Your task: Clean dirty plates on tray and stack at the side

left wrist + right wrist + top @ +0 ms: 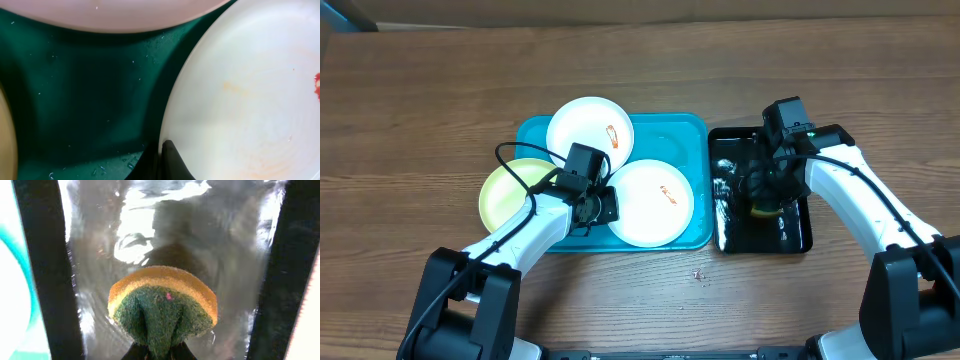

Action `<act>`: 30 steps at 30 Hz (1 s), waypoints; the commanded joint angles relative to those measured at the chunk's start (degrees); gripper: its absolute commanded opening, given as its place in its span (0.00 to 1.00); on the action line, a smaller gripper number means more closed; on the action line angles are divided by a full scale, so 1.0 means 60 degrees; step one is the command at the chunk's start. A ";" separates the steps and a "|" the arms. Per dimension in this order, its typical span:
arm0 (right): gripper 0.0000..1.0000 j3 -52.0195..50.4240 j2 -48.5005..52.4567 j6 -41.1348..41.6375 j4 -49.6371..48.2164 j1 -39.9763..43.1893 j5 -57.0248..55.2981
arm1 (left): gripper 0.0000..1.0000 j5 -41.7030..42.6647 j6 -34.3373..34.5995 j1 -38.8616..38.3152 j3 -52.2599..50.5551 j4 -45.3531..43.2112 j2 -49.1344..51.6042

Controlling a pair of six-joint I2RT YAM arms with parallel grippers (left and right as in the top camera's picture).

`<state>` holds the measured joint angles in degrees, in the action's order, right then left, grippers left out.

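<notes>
Surface [420, 100]: brown wood grain. A few specks [698, 272] lie on it just in front of the tray.

Left tool [603, 207] [162, 162]: low over the tray [670, 135] [90, 90], reaching in from the near left. Fingers [175, 160] are together on the left rim of the near white plate [650, 205] [240, 100], one finger over the plate and one outside it.

Tray: turquoise, long axis left to right. Holds both white plates face up. The floor between them is dotted with small droplets.

Near white plate: near-right part of the tray. Orange smear [667, 193] right of centre, faint orange rings across the face. Whether it lies flat or is tipped, cannot tell.

Yellow-green plate [510, 195] [5, 145]: left of the left tool, lapping over the tray's left rim, most of it out over the surface.

Black tray [790, 235] [100, 255]: just right of the tray, narrower, long axis near to far, floor wet and glossy.

Right tool [760, 195] [159, 352]: over the black tray, clamped on a sponge [763, 210] [162, 305]. The sponge has yellow foam and a green scrub face with a small pink fleck. Whether it touches the wet floor, cannot tell.

Far white plate [588, 130] [125, 12]: far-left part of the tray, orange-red smear [612, 135] right of centre. Its near edge sits close to the near white plate.
</notes>
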<state>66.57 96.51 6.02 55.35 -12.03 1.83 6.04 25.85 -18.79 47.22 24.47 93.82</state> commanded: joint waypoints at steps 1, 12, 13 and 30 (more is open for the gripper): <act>0.04 0.0240 -0.0120 -0.0448 0.0011 0.0018 0.0466 | 0.04 0.0178 -0.0095 -0.0062 -0.0040 0.0069 0.0095; 0.04 0.1213 -0.0120 0.0335 0.0718 -0.0310 -0.0171 | 0.04 0.0175 -0.0091 -0.0062 -0.0040 0.0051 0.0095; 0.04 0.1326 -0.0120 0.0499 0.0787 -0.0393 -0.0470 | 0.04 0.0175 -0.0091 -0.0062 -0.0040 0.0051 0.0095; 0.04 0.1399 0.0251 0.1075 -0.1126 -0.3770 -0.2557 | 0.04 0.0175 -0.0091 -0.0062 -0.0040 0.0058 0.0095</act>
<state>73.82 96.71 11.51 49.95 -31.68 -8.08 6.42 25.82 -18.79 47.22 24.38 93.84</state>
